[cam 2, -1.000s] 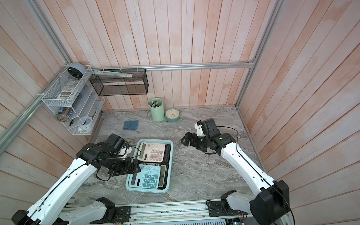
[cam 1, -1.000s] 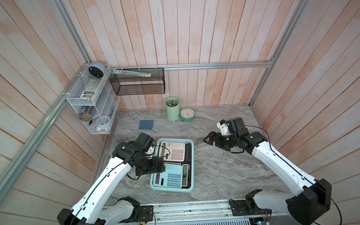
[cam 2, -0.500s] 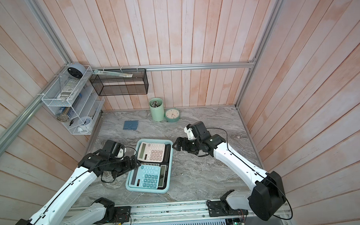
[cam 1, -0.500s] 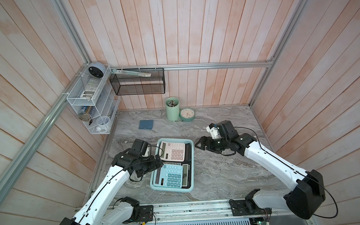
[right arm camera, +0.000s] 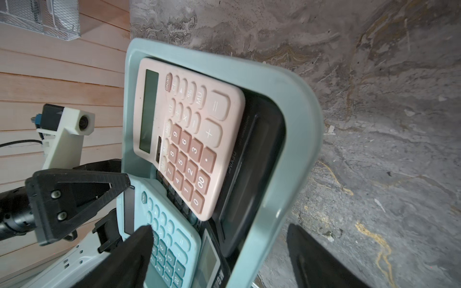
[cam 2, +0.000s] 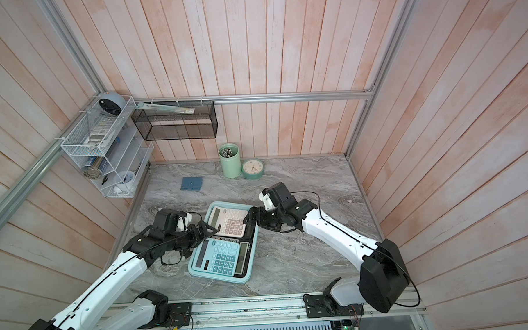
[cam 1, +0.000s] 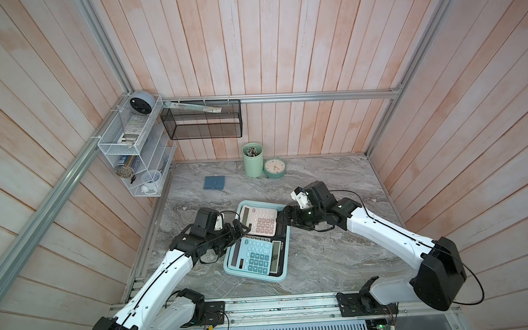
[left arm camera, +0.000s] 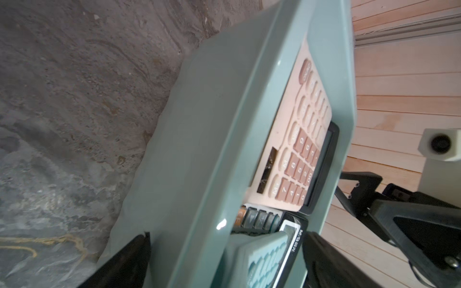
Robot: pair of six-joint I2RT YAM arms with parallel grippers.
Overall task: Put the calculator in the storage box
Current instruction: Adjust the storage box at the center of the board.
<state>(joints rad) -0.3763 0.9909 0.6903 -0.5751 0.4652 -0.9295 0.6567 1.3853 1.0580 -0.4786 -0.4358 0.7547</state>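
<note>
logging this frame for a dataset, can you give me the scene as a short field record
storage box: aqua tub on the marble table
contents: pink calculator, blue calculator, black calculators partly under them
left tool: open, jaws astride the box's left rim
right tool: open, jaws astride its right rim
back of table: green pen cup, green clock, flat blue square

Bright, even light, soft shadows; storage box [left arm camera: 234, 139] rim glints, blurred close up.
</note>
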